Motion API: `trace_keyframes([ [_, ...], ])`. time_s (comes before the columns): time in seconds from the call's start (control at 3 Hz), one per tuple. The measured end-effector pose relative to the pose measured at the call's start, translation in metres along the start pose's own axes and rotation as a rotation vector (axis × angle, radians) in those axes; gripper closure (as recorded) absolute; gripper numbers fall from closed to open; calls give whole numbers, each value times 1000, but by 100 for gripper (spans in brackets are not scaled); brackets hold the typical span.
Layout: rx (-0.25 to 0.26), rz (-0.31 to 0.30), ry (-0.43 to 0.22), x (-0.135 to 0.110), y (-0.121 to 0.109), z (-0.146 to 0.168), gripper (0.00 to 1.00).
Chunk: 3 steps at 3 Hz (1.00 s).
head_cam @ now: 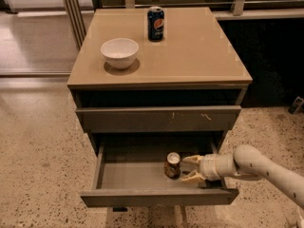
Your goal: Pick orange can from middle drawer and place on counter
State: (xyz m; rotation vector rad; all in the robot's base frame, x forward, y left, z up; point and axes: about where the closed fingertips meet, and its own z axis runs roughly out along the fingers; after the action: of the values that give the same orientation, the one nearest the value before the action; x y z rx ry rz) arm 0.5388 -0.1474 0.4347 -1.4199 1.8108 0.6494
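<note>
Upright, the orange can [172,165] stood inside the pulled-out middle drawer [142,197], a little right of its centre. At the drawer's right end, the gripper [192,168] hung inside it with its two fingers spread wide, tips close beside the can and gripping nothing. Above the drawer sat a scratched drawer front [156,118], then the counter [199,56], which carried a white bowl [119,52] and a Pepsi can [156,23].

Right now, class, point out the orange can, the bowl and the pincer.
orange can [172,166]: camera view, on its body.
bowl [119,59]: camera view, on its outer wall.
pincer [185,169]: camera view, midway between its open fingertips, inside the drawer [133,175], right of the can.
</note>
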Motion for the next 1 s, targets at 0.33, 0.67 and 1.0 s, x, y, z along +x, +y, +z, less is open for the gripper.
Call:
trace_keyframes([
  [0.33, -10, -10, -8, 0, -3, 9, 16],
  [0.67, -24, -27, -24, -7, -5, 21, 11],
  [1.0, -44, -52, -53, -20, -7, 36, 12],
])
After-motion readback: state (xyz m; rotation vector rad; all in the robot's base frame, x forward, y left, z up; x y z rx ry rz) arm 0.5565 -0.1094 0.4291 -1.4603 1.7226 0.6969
